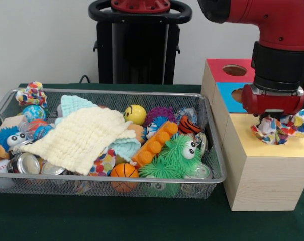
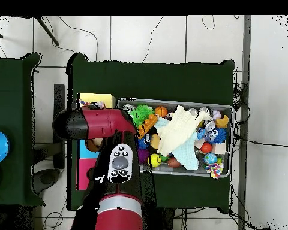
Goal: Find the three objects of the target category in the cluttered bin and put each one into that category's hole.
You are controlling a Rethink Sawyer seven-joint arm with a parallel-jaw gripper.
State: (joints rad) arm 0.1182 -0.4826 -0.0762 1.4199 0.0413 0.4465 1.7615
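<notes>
Gripper (image 1: 272,119) sat over box's (image 1: 262,170) yellow top, w/ patterned cloth (image 1: 281,129) bunched under it at the hole. Can't tell grip state, hidden. Cloth crumpled, no clear long axis, ends flared sideways. Est. one item mid-drop; similar cloth (image 1: 32,94) left in bin (image 1: 212,145) corner.

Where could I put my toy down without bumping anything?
The green table in front of the wire bin is bare, and so is the strip in front of the wooden box. The bin is packed with toys under a cream cloth. The box's yellow top is taken: the gripper hangs there over a colorful cloth.
</notes>
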